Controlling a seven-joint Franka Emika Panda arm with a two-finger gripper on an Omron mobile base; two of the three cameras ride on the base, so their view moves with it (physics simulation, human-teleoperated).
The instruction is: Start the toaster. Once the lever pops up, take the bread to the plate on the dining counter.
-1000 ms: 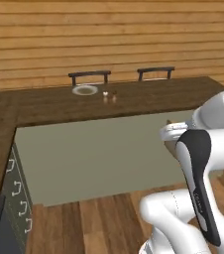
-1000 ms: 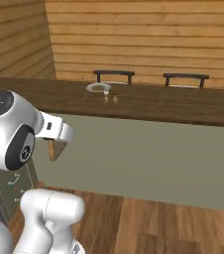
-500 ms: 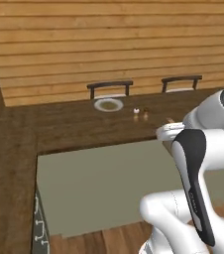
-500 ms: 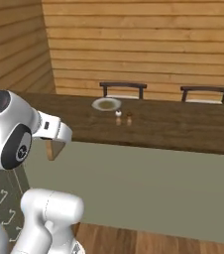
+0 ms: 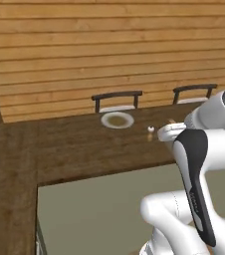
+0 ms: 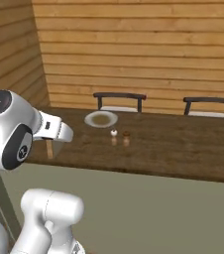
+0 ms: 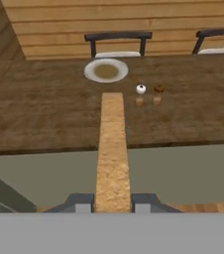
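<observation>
My gripper (image 7: pixel 113 202) is shut on the bread (image 7: pixel 113 149), a thin tan slice seen edge-on and running away from the fingertips toward the plate (image 7: pixel 106 70). The round white plate with a brownish centre lies on the dark wood dining counter (image 7: pixel 44 114), near its far edge. From the right base view the bread (image 6: pixel 49 149) hangs below the hand, at the counter's near left part, short of the plate (image 6: pixel 101 119). In the left base view the plate (image 5: pixel 117 120) lies beyond and left of the arm. The toaster is out of view.
Two small shakers, one white (image 7: pixel 140 89) and one brown (image 7: pixel 158 90), stand just right of the plate. Two dark chairs (image 6: pixel 120 96) (image 6: pixel 210 101) stand behind the counter against the plank wall. The counter's pale grey-green base (image 6: pixel 148 208) faces me.
Both base views have shifted: the counter, plate and chairs now appear larger and nearer, so the camera has moved. The bread stays held in the shut gripper.
</observation>
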